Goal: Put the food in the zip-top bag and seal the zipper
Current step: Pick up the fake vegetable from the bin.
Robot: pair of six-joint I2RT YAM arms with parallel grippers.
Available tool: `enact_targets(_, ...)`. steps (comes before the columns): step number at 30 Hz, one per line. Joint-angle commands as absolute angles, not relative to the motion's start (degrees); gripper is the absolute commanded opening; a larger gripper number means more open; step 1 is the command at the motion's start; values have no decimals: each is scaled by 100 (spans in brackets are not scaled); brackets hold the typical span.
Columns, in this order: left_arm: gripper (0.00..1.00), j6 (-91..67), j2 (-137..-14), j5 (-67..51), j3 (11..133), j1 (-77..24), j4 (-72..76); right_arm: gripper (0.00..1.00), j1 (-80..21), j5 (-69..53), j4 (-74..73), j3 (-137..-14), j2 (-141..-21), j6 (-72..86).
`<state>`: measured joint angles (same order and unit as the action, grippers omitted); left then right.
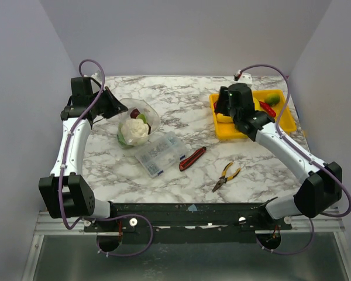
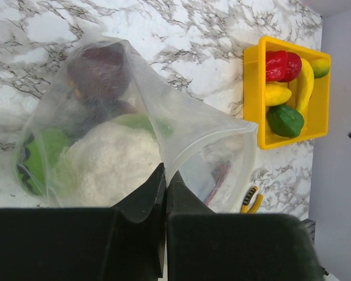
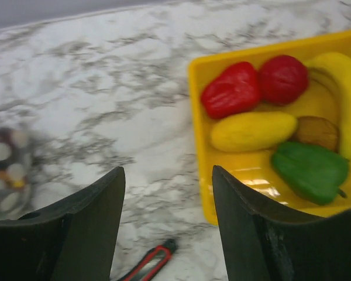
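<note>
My left gripper (image 2: 165,175) pinches the rim of the zip-top bag (image 2: 187,126), mouth lifted: thin, slippery film. My right gripper (image 3: 167,199) hangs spread near the yellow tray (image 3: 198,146), where more food (image 3: 234,91) lies. It looks light, hard and slick, so I'd grip the yellow piece (image 3: 253,131) across its middle. The cauliflower (image 2: 114,161) sits bagged. I can't make out the zipper.

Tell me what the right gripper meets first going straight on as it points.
Likely the bare table, just beside the tray's wall, though depth is unclear.
</note>
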<state>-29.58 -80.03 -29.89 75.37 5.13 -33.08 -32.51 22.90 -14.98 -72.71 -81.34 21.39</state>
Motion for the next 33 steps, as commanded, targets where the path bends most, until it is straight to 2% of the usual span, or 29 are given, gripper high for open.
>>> enact_targets(1,0,-2962,-7969,-3252,7493,500,-3125,64,-2364,2674,-1915,-6897,-8222,2347)
enact_targets(6,0,-2962,-7962,-3287,7480,496,-3128,67,-1652,2871,-2322,-6874,-8694,2549)
enact_targets(9,0,-2971,-7956,-3312,7462,498,-3111,82,-1617,3237,-2529,-6892,-9009,2497)
enact_targets(12,0,-2979,-7951,-3356,7447,496,-3099,89,-1617,3314,-2661,-6903,-9236,2472)
enact_targets(33,0,-2995,-7912,-3426,7383,497,-3057,97,-1533,3867,-2056,-7193,-10549,2270)
